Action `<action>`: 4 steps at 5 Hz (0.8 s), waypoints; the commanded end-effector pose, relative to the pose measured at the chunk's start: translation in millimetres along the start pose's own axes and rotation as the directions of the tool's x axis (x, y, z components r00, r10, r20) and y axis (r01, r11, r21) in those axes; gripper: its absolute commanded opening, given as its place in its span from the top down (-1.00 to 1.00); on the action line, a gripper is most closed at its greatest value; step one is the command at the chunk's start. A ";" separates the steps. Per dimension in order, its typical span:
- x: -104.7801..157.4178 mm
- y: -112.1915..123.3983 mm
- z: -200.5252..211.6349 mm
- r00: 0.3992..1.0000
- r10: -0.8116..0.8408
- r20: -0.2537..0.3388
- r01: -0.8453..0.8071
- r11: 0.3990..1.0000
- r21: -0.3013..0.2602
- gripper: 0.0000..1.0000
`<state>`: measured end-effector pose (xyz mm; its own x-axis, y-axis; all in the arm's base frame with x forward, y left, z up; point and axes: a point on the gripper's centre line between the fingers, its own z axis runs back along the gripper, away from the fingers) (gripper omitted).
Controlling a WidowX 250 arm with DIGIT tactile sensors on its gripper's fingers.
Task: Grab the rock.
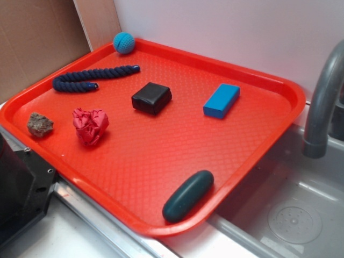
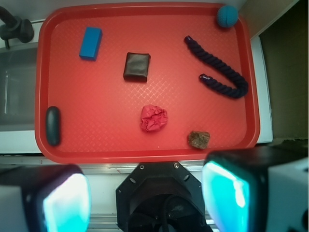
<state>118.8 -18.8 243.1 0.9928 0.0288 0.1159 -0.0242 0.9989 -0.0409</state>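
Wrist view is taken from high above the red tray, and the claw is seen at the bottom edge with its two teal-faced fingers spread wide apart, nothing held between them. The rock, a small lumpy grey-brown stone, is found on the tray just ahead of the claw's right-hand finger as the view shows it, near the tray's closest rim and untouched. A crumpled red paper wad is placed beside the rock, almost straight ahead of the gap between the fingers. Farther out from the claw a black block is set near the tray's middle, with a blue block beyond it toward the far corner. A dark blue rope is curled past the rock, and a teal ball is lodged in the farthest corner on that side. A dark green oblong is laid along the opposite rim. Exterior view shows the rock near the tray's left rim, beside the paper wad, while a grey faucet is seen over the sink.
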 end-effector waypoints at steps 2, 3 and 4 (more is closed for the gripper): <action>4.5 33.5 -49.4 0.998 -0.046 -0.044 0.048 0.997 0.056 -1.00; 0.3 59.6 -86.9 0.991 -0.075 -0.109 0.086 0.991 0.102 -1.00; -14.6 91.4 -122.0 0.989 -0.049 -0.138 0.066 0.990 0.127 -1.00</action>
<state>114.9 64.3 111.2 0.9991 -0.0238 -0.0345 0.0267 0.9958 0.0873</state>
